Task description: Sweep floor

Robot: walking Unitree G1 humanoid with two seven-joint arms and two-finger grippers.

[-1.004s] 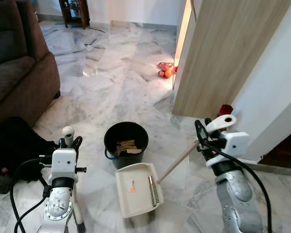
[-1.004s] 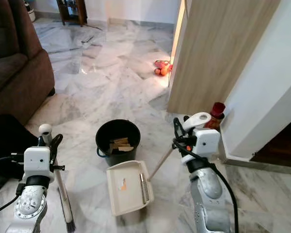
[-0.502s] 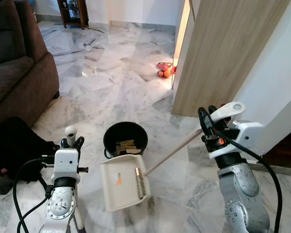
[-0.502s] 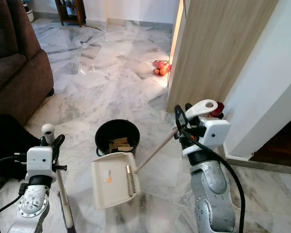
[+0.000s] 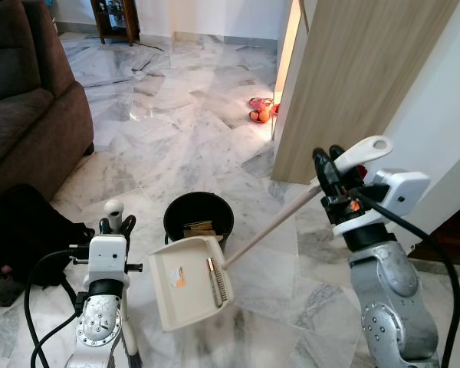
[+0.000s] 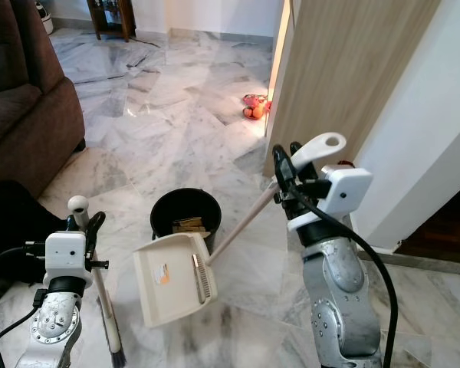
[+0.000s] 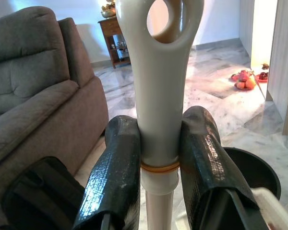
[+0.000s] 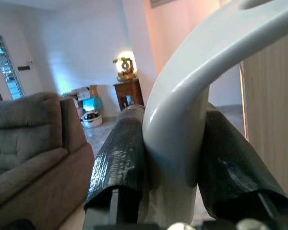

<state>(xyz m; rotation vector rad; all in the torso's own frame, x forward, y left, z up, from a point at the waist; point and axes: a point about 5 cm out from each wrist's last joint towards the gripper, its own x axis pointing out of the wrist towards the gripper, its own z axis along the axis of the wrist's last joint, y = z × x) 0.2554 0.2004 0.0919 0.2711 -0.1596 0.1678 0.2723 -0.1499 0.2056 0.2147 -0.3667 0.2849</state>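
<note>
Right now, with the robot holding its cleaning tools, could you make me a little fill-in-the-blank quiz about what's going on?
1. The right claw grips the long handle of the cream ____.
2. The left claw is shut on the ____ handle.
3. The dustpan hangs lifted beside the black ____, which holds scraps.
4. To the robot's left stands a brown ____.

Missing words: dustpan; broom; bucket; sofa
</note>
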